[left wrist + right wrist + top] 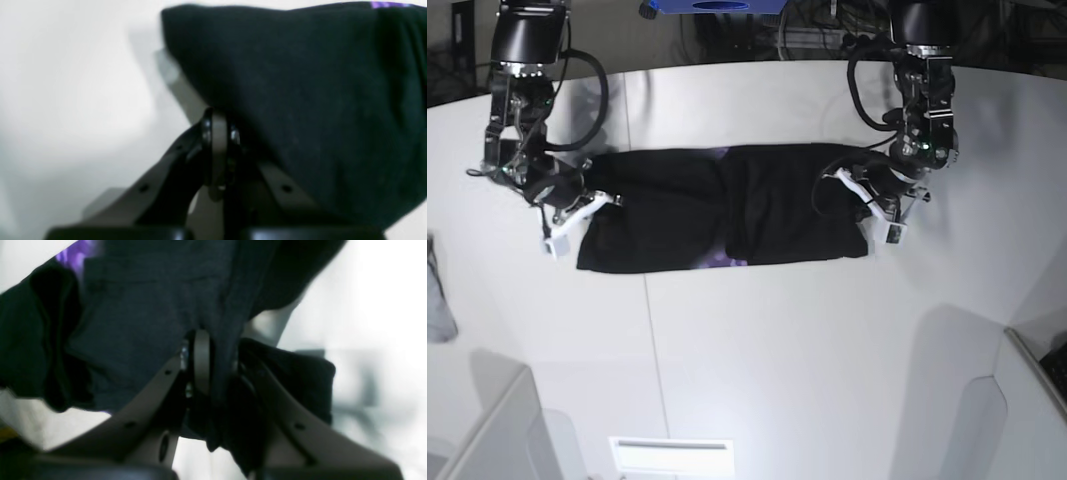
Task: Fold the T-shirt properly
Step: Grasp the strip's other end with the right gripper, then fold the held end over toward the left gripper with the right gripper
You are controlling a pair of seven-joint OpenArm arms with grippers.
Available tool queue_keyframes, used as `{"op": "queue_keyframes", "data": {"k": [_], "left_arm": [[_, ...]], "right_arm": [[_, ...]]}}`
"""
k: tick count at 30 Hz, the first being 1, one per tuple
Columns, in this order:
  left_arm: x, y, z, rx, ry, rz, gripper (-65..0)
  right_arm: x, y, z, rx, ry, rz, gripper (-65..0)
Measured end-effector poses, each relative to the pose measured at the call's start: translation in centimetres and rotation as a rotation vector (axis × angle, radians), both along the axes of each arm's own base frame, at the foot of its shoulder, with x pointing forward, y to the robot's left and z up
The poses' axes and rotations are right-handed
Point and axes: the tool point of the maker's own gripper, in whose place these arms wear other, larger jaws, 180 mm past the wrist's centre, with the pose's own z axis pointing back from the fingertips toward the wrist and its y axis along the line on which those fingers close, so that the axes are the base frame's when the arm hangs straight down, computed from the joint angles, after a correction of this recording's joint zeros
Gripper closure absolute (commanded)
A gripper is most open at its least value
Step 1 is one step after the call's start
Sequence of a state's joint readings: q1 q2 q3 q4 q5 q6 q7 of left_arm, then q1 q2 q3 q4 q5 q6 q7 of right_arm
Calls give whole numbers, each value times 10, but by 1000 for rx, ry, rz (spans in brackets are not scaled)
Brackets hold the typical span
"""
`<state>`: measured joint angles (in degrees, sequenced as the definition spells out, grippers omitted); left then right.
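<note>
**T-shirt stretched across the far table, an arm at each end**

Across the far half of the white table (757, 360), the T-shirt (727, 205) lies as a long black band running left to right, already folded in on itself along its length. A small patch of purple print shows at its near edge around the middle, and another trace at the far edge; the rest of the print is hidden inside the folds.

At the band's right end sits the left gripper (879, 203). Its wrist view is blurred, but the two dark fingers come together at the tip with the cloth's edge draped over and just behind them; the jaws look closed on the T-shirt (300, 100), though the pinch point itself is covered by fabric. A sliver of purple shows at the top right corner of that view.

At the band's left end sits the right gripper (575, 213). Its wrist camera shows a pleat of dark fabric running down between the fingers, so the jaws are clamped on the T-shirt (133, 323). More cloth bunches over the right-hand finger and hides most of it. Purple print peeks out at the top left.

From the base view, both sets of fingertips are partly buried in black cloth, and whether the gripped corners are lifted off the table cannot be told. At the far left edge, a small grey cloth (437, 300) is cut off by the frame, well apart from the shirt.
</note>
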<state>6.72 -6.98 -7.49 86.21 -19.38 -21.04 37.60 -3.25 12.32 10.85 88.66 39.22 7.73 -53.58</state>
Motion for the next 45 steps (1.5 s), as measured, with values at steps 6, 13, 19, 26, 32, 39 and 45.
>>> {"op": "queue_keyframes", "data": {"k": [6,13,19,26,32,39,45], "left_arm": [[3,0,1,1,3,-4,0],[4,1,1,7,2,-5,0],[5,4,2,15,-1,-8,0],[3,4,1,14,1,-6,0],[-4,3,-1,7,2,-5,0],[-7,4,-2,9,5,-6,0],[-10,3,-3,4,4,-4,0]], "right_arm": [[5,25,30,-78,-103,102,0],[2,47,57,-85,-128,125,0],[-2,72,75,-69,-153,193,0],[-8,114,86,18,-155,213,0],[-12,152,95,104,-168,248,0],[-14,182,102,142,-163,265,0],[-18,209,94,172,-163,284,0]]}}
